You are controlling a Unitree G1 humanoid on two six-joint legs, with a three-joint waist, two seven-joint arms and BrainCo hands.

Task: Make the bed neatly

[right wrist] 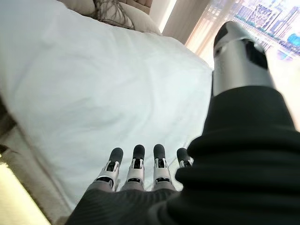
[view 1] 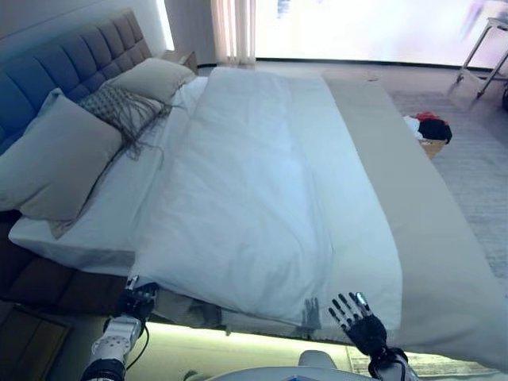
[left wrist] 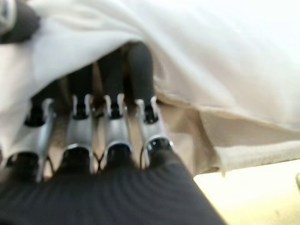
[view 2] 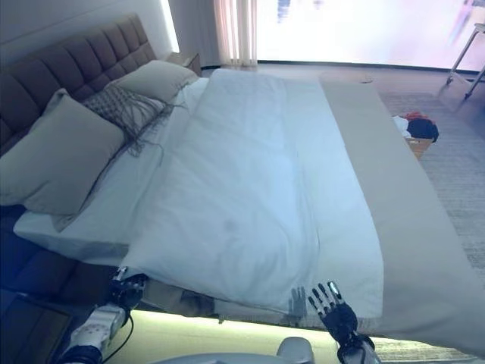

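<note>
A white duvet (view 1: 262, 198) lies across the bed, over a beige cover (view 1: 432, 230) that shows bare on the right side. My left hand (view 1: 133, 303) is at the duvet's near left corner. In the left wrist view its fingers (left wrist: 140, 79) reach under the duvet's edge (left wrist: 93, 33) and the thumb lies on top, pinching the cloth. My right hand (view 1: 361, 321) hovers at the duvet's near right edge, open with fingers spread (right wrist: 136, 161), holding nothing.
Two beige pillows (view 1: 55, 159) (view 1: 155, 78) and a grey knitted cushion (view 1: 119, 107) lean at the tufted headboard (view 1: 71, 55) on the left. A nightstand (view 1: 182, 57) stands beyond. On the floor to the right is a basket of clothes (view 1: 430, 131), with table legs (view 1: 480, 48) further back.
</note>
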